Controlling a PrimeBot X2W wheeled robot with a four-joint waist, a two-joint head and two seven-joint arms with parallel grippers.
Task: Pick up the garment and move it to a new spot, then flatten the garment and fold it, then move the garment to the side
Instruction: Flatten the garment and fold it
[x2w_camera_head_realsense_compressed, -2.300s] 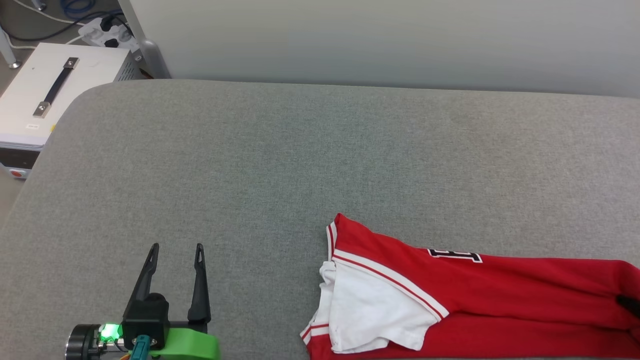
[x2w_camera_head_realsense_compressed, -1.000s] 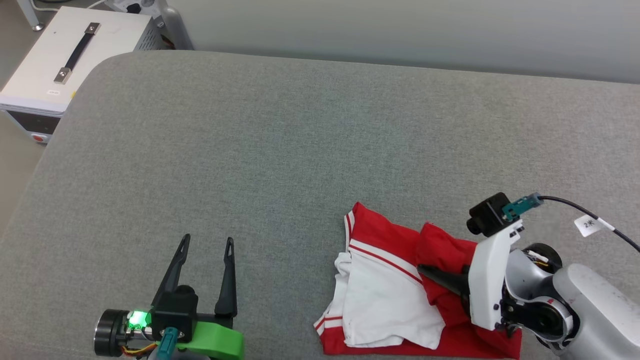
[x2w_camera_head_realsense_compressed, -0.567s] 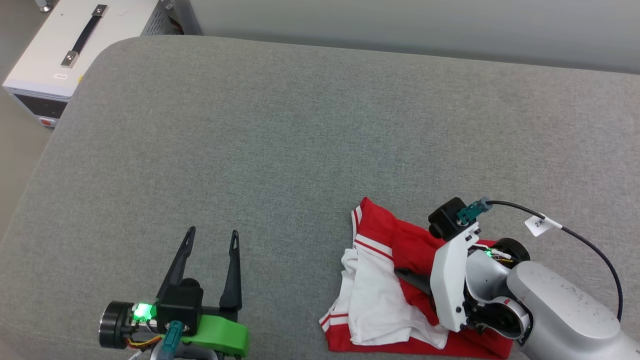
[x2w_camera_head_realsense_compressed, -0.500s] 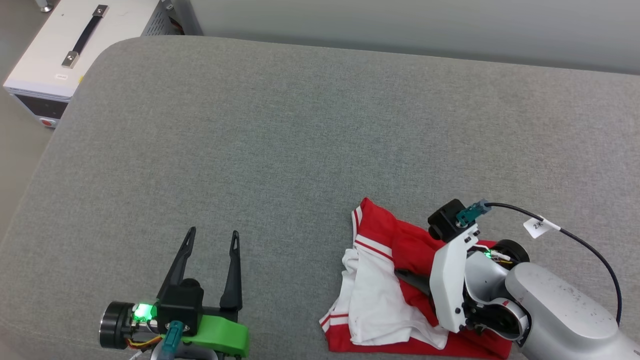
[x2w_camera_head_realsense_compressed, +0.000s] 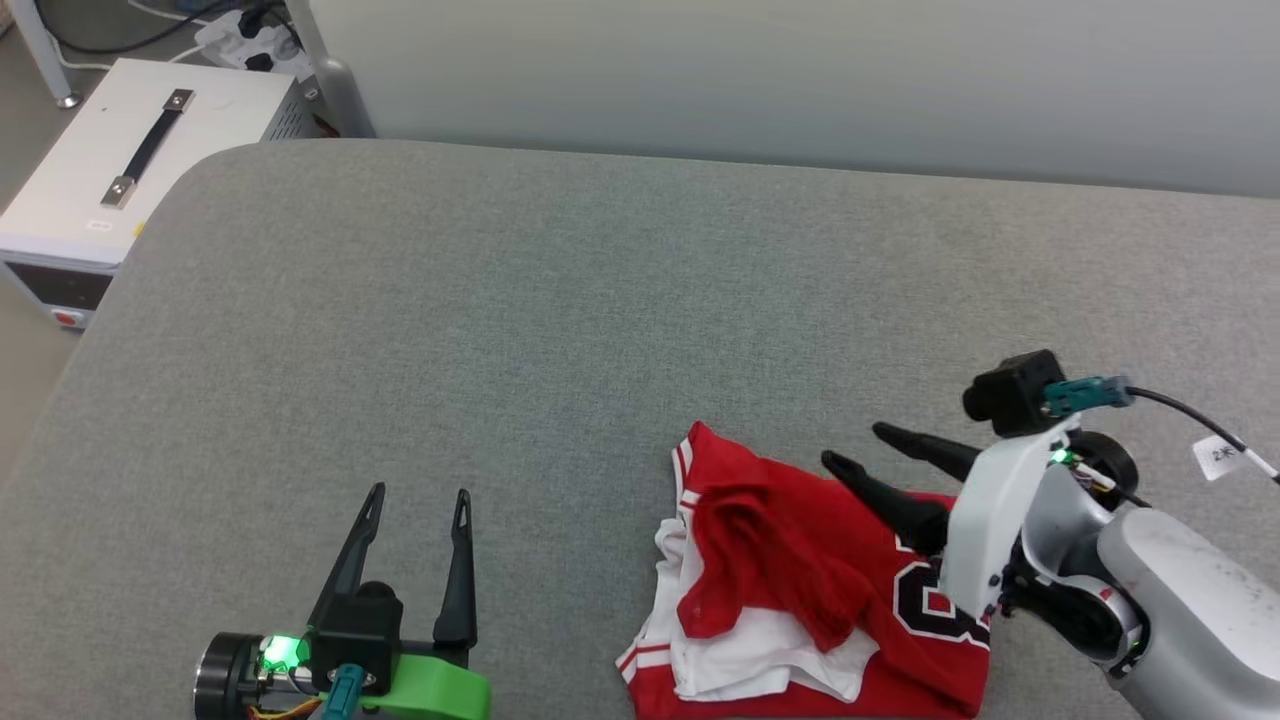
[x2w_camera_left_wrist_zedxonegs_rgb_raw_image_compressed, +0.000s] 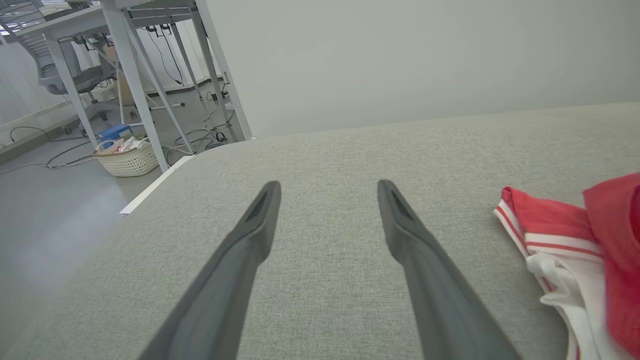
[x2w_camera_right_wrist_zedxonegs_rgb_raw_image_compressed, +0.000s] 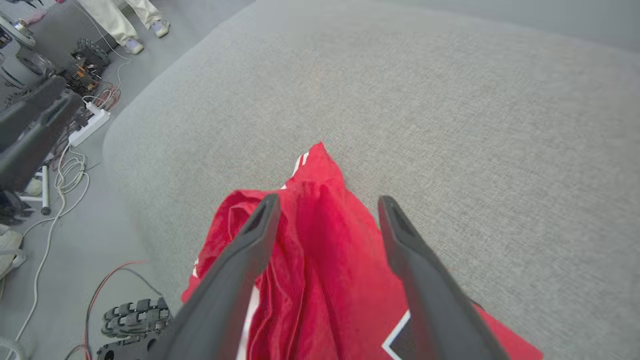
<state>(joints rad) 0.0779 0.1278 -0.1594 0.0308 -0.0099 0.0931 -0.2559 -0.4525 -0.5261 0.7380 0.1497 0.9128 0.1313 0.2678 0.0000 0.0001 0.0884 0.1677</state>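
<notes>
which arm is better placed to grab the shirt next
Likely right: the right gripper is open over the shirt, while the left gripper is open well off to its side.

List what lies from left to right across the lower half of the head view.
left gripper → garment → right arm's pale forearm. The right gripper reaches over the garment's right part, so it has no clear place in the order.
</notes>
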